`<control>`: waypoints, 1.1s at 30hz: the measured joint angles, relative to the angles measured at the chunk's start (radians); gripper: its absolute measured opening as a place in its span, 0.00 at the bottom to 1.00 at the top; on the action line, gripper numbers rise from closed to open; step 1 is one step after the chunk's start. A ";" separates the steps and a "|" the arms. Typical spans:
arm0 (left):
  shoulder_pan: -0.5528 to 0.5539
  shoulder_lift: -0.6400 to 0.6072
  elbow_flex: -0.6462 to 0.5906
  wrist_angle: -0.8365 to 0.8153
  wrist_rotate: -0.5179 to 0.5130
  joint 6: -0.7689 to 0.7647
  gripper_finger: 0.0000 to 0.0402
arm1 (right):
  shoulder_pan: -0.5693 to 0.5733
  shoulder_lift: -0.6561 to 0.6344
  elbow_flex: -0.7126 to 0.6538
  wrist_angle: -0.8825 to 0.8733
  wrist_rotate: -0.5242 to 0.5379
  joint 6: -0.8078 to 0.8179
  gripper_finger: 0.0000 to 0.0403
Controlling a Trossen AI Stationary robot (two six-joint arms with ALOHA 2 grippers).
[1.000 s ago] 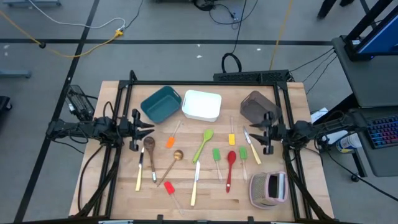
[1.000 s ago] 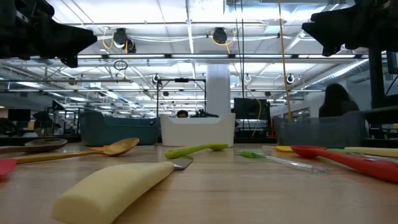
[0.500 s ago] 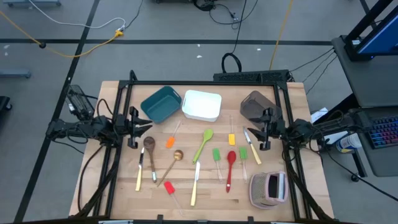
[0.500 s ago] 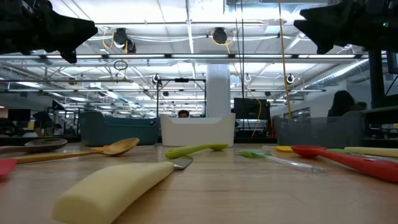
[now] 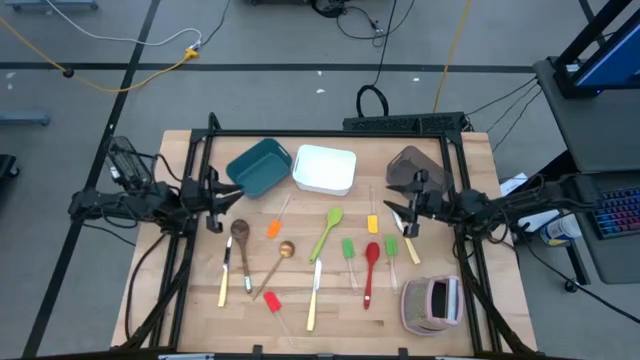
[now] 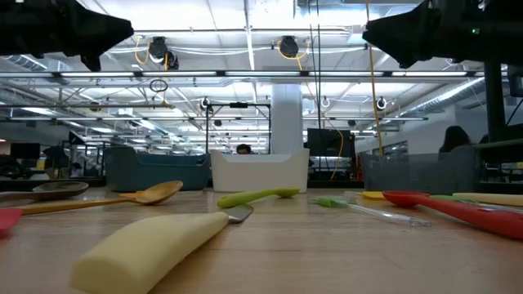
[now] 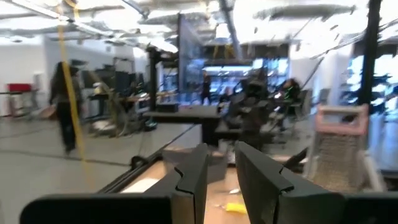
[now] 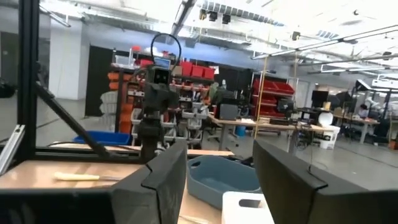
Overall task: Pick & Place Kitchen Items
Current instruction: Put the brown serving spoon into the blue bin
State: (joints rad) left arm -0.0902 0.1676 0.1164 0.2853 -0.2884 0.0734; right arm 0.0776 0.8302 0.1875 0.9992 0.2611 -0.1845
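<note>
Slim utensils lie flat across the wooden table [image 5: 180, 300]: a green spoon [image 5: 328, 230], a red spoon [image 5: 370, 270], a wooden spoon [image 5: 240, 235], a brass spoon [image 5: 280, 258], pale-handled knives [image 5: 314, 295] and small spatulas in orange [image 5: 274, 228], yellow [image 5: 372, 224], red [image 5: 271, 302] and green [image 5: 348, 248]. My left gripper [image 5: 228, 202] hangs above the table's left side, beside the wooden spoon. It is open by a narrow gap [image 7: 221, 152] with nothing in it. My right gripper [image 5: 395, 212] hovers above the right side near the yellow spatula, partly open [image 8: 217, 149] and empty.
A teal bin [image 5: 258, 166], a white bin [image 5: 324, 169] and a brown bin [image 5: 410, 170] stand along the far edge. A pink-grey striped object [image 5: 432, 303] sits at the near right corner. A black frame [image 5: 330, 133] borders the table. People move in the room beyond.
My right gripper has risen and gone toward the table's middle, tipping its fingers upward. My left gripper has risen a little and tipped upward too. No utensil has moved.
</note>
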 joint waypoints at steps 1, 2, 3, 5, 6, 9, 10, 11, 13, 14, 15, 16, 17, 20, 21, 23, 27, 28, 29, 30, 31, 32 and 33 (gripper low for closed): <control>0.000 0.017 0.002 -0.002 -0.006 0.017 0.22 | 0.000 0.012 0.000 0.008 0.000 0.000 0.44; 0.000 0.036 0.004 0.001 -0.011 0.027 0.22 | 0.000 0.023 0.000 0.015 0.000 0.000 0.44; 0.000 0.054 0.005 0.009 -0.011 0.032 0.22 | 0.000 0.031 0.000 0.023 -0.001 0.000 0.44; 0.000 0.079 0.005 0.011 -0.011 0.029 0.22 | 0.000 0.042 0.000 0.030 0.000 0.002 0.44; 0.000 0.091 0.005 0.015 -0.011 0.023 0.22 | 0.000 0.048 0.000 0.031 0.000 0.008 0.44; 0.000 0.119 0.005 0.016 -0.011 0.017 0.22 | 0.000 0.059 0.000 0.029 0.000 0.015 0.43; 0.000 0.126 0.005 0.020 -0.011 0.011 0.23 | 0.000 0.060 0.000 0.029 0.000 0.015 0.43; 0.000 0.132 0.005 0.028 -0.011 0.005 0.24 | 0.000 0.062 0.000 0.029 0.000 0.015 0.43; 0.000 0.141 0.005 0.035 -0.011 -0.002 0.28 | 0.000 0.066 0.000 0.029 0.000 0.015 0.43; 0.000 0.145 0.005 0.039 -0.011 0.000 0.32 | 0.000 0.068 0.000 0.029 0.000 0.015 0.43; 0.000 0.151 0.005 0.042 -0.011 0.004 0.35 | 0.000 0.068 0.000 0.027 0.000 0.015 0.43; 0.000 0.156 0.005 0.047 -0.011 0.005 0.39 | 0.000 0.068 0.000 0.024 0.000 0.015 0.43; 0.000 0.161 0.005 0.050 -0.011 0.006 0.43 | 0.000 0.068 0.000 0.020 0.000 0.015 0.43; 0.000 0.175 0.005 0.067 -0.002 -0.001 0.53 | 0.000 0.068 0.000 0.007 0.000 0.016 0.43; 0.000 0.180 0.005 0.076 -0.007 -0.018 0.55 | 0.000 0.068 0.000 0.005 0.000 0.016 0.43; 0.000 0.190 0.005 0.103 -0.035 -0.071 0.59 | 0.000 0.068 0.000 -0.002 0.000 0.016 0.43; 0.000 0.213 0.021 0.120 -0.045 -0.098 0.59 | 0.000 0.068 0.001 -0.001 0.000 0.016 0.43; 0.000 0.222 0.036 0.114 -0.045 -0.099 0.59 | 0.000 0.068 0.001 -0.002 0.000 0.016 0.43; 0.000 0.234 0.057 0.096 -0.046 -0.103 0.58 | 0.000 0.068 0.001 -0.003 0.000 0.016 0.43; 0.000 0.246 0.080 0.072 -0.047 -0.109 0.58 | 0.000 0.068 0.001 -0.003 0.000 0.016 0.43; 0.000 0.261 0.107 0.039 -0.051 -0.116 0.57 | 0.000 0.068 0.001 -0.002 0.000 0.016 0.43; 0.000 0.278 0.135 -0.005 -0.054 -0.129 0.56 | 0.000 0.068 0.001 -0.002 0.000 0.016 0.43; 0.000 0.297 0.166 -0.049 -0.056 -0.141 0.56 | 0.000 0.068 0.001 -0.003 -0.001 0.016 0.43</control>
State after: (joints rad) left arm -0.0902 0.4643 0.2822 0.2365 -0.3446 -0.0675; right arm 0.0780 0.8982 0.1883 0.9965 0.2605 -0.1688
